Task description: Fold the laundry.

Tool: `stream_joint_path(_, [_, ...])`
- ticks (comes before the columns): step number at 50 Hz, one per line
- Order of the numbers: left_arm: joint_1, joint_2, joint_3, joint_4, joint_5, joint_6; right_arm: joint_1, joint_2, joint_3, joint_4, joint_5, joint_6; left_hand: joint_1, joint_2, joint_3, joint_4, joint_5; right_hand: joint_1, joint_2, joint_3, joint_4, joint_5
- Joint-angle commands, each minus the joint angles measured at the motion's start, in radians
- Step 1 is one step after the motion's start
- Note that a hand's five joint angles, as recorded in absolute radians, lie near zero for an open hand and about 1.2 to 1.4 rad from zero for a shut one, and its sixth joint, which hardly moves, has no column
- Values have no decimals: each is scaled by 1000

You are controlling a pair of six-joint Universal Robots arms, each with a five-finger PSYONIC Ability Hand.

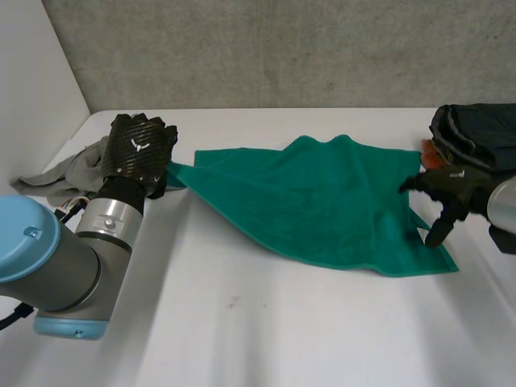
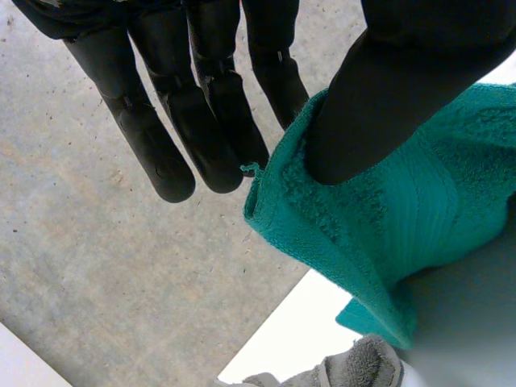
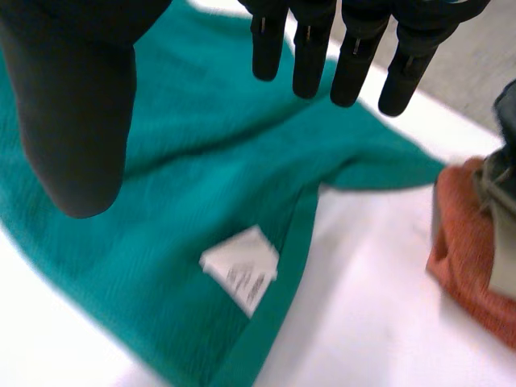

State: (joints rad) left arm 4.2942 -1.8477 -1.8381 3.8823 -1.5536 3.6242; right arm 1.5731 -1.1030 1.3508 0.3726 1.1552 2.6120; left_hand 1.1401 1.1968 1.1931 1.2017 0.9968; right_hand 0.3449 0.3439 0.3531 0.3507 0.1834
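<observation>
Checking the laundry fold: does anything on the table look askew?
The green terry towel lies skewed and rumpled, not flat. The left hand pinches one corner; its white care label faces up under the open right hand.

White table [image 1: 242, 322] bears green towel [image 1: 322, 201], grey cloth [image 1: 72, 173], dark clothes pile [image 1: 476, 133]

A white table [image 1: 242, 322] runs back to a rough, speckled grey wall [image 1: 282, 48], with a white panel [image 1: 32, 81] along its left side. A grey cloth [image 1: 68, 173] lies crumpled at the table's far left. At the far right sits a dark bundle [image 1: 476, 133] — an orange cloth [image 3: 468, 258] lies pressed against it.
</observation>
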Motion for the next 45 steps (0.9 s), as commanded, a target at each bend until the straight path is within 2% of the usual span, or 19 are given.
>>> stream_joint_path(1, [1,1,8,-3,0,1,-10,-29,152,-99,37,-82,256,199,203,195,225,110,111,102,104,97])
stream_joint_path(5, [-1,10,13,-4,0,1,-41,-89,269,-185,35,-147,256,199,203,195,225,116,117,108,110,103])
stream_joint_path(11, [1,8,16,-3,1,-16,-82,-101,419,-345,18,-271,256,199,203,195,225,166,167,157,160,153])
stream_joint_path(15, [3,8,17,-3,1,-39,-79,-98,452,-423,6,-294,256,199,203,195,225,195,196,187,189,182])
stream_joint_path(27, [6,4,19,-3,3,-44,-82,-29,438,-498,-32,-297,256,199,203,195,225,321,322,313,315,308])
stream_joint_path(45, [4,4,19,-3,3,-45,-74,29,413,-549,-31,-297,256,199,203,195,225,374,375,366,368,361])
